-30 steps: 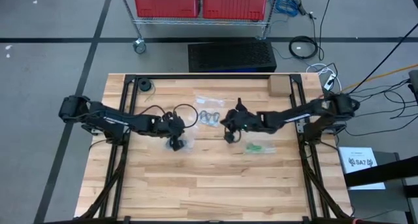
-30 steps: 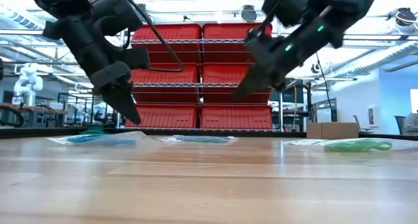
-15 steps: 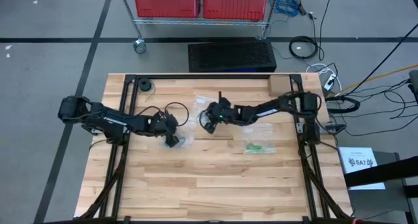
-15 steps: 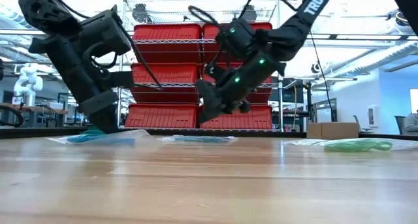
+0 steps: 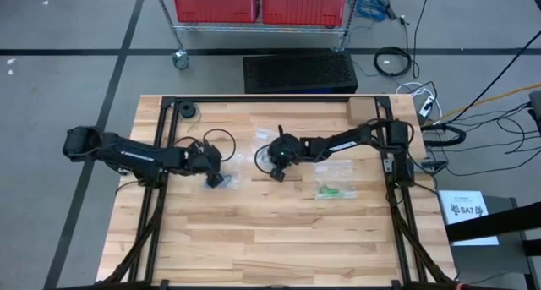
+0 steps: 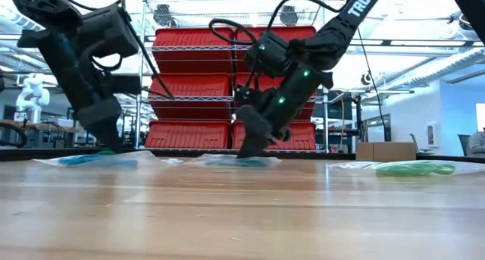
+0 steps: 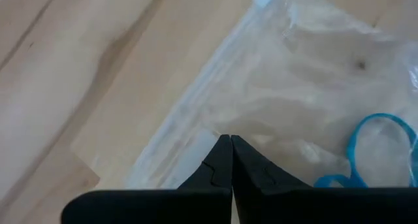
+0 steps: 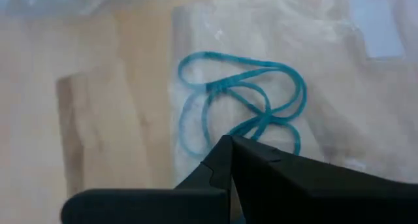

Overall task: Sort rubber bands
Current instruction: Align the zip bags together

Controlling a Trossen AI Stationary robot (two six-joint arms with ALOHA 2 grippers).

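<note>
While both arms reach in over the bench [image 5: 279, 239], each tool presses its closed tip onto a clear bag.

From above, the left tool [image 5: 215, 179] sits on a bag left of centre, the right tool [image 5: 276, 173] on a middle bag, and green rubber bands [image 5: 331, 190] lie apart to the right. At bench height, both tips touch down, with red bins [image 6: 193, 86] behind. The left wrist camera shows fingers [image 7: 219, 165] pinched together on a clear bag [image 7: 307, 93] beside a blue band [image 7: 379, 149]. The right wrist camera shows closed fingers touching teal bands [image 8: 241, 96] inside plastic.
</note>
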